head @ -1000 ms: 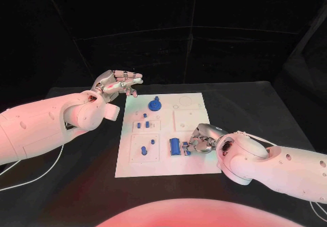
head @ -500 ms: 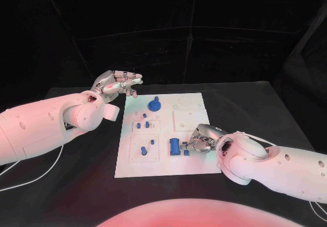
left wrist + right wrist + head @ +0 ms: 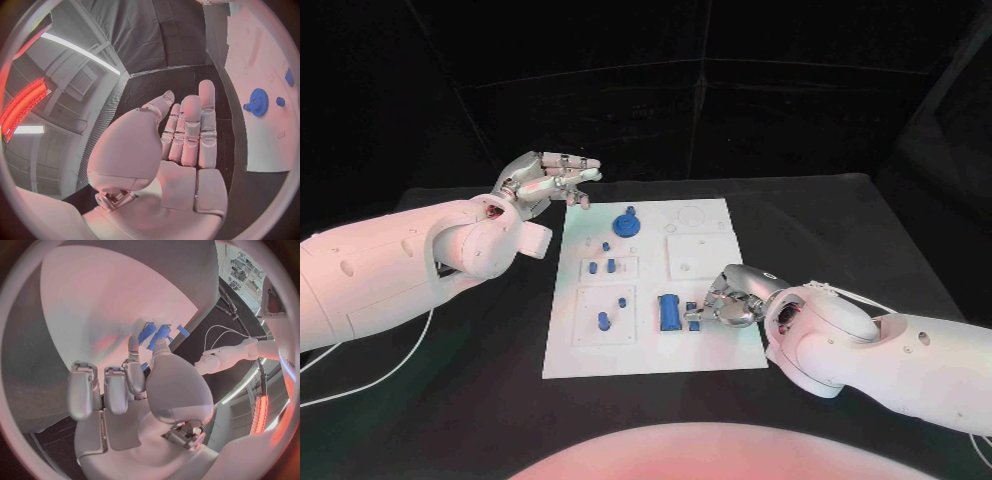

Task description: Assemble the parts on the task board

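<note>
Working at the near-right of the task board (image 3: 718,350), the right hand (image 3: 728,301) has fingers curled round a blue part (image 3: 692,316), perhaps pinching it, so seat it squarely, while the left hand (image 3: 545,180) hovers far-left, fingers loosely together, holding nothing.

I saw the task board (image 3: 711,350) lying mid-counter (image 3: 848,230). A gear-like part (image 3: 629,222) sat at its far end, small parts (image 3: 600,267) nearer, two upright parts (image 3: 679,312) near its front, my right robot hand (image 3: 728,303) just beside them. My left robot hand (image 3: 548,180) hung beyond the board's far-left corner.
</note>
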